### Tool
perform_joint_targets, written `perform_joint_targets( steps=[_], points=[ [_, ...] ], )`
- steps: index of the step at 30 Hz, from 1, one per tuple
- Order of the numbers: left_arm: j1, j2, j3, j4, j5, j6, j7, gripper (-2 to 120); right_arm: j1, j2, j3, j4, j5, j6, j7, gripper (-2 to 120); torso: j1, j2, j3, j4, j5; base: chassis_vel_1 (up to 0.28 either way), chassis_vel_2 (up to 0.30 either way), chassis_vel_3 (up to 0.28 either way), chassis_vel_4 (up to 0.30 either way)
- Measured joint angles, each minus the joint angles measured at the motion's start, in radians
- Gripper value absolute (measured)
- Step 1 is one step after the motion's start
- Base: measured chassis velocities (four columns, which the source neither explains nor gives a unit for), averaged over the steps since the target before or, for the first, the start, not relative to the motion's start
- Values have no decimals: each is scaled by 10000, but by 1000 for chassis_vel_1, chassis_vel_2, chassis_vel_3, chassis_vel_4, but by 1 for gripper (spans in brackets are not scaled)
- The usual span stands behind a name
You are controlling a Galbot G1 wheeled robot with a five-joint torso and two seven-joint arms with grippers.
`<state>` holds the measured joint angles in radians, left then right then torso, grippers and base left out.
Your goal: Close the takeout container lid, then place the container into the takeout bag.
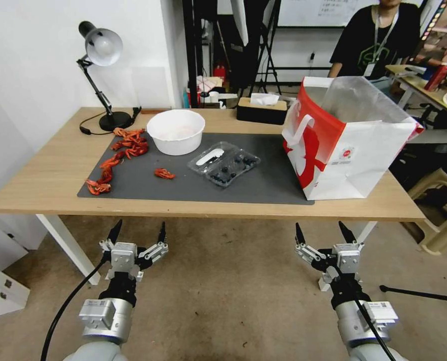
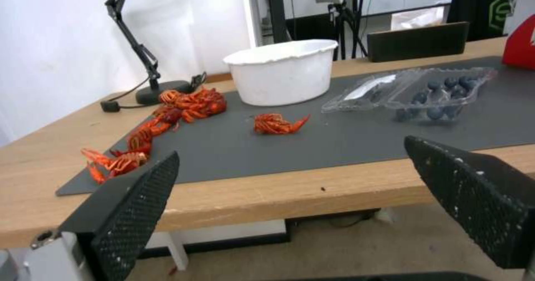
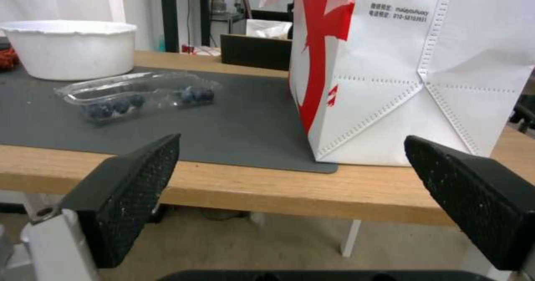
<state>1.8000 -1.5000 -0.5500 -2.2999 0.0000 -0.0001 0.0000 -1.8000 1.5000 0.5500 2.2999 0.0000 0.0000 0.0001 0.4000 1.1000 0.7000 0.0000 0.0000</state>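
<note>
Nothing of the task was judged to have been done, and both steps, the closing and the bagging, were left. The wooden table (image 1: 43, 185) was covered in its middle by a dark grey mat (image 1: 263, 180). At the mat's right end the takeout bag (image 1: 351, 145), white paper with red side panels and a silvery lining, was stood upright with its mouth open. On its front a small red logo was borne, and beneath it small lines of print, of which a number beginning "010-" could be made out in the right wrist view; the rest was too small to be read. The takeout container (image 1: 232, 168) was laid open on the mat between a round white bowl (image 1: 176, 131) and the bag, well apart from the bag, with blueberries in its tray. Its lid (image 1: 209, 157) was folded back flat toward the bowl, a white oblong label on it, no writing being legible there. The left gripper (image 1: 137, 234) and the right gripper (image 1: 324, 233) were held in front of the table's near edge, each with its jaws spread wide and nothing between them.
</note>
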Motion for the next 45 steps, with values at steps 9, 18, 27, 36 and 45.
perform_joint_targets(
  steps=[9,18,27,36,45],
  points=[
    [0,0,0,0,0,0,0,100,0,0,0,0,1,0,0,100,0,0,0,0,0,0,0,0,0],
    [-228,-219,109,-86,-395,597,33,100,86,5,39,48,39,-229,0,100,0,0,0,0,0,0,0,0,0],
    [-1020,-1080,434,-284,-1932,1946,305,100,1022,77,607,702,484,-2561,73,100,1,0,0,2,0,0,0,0,0],
    [-1038,-1075,326,-3,-1938,1198,324,100,2194,-638,742,749,1853,-3631,466,100,1,-1,1,1,1,0,0,0,0],
    [-1060,-1073,244,150,-1828,788,341,100,3538,-1769,-527,129,3523,-3721,1279,100,0,-1,1,2,1,0,0,0,0]
  ],
)
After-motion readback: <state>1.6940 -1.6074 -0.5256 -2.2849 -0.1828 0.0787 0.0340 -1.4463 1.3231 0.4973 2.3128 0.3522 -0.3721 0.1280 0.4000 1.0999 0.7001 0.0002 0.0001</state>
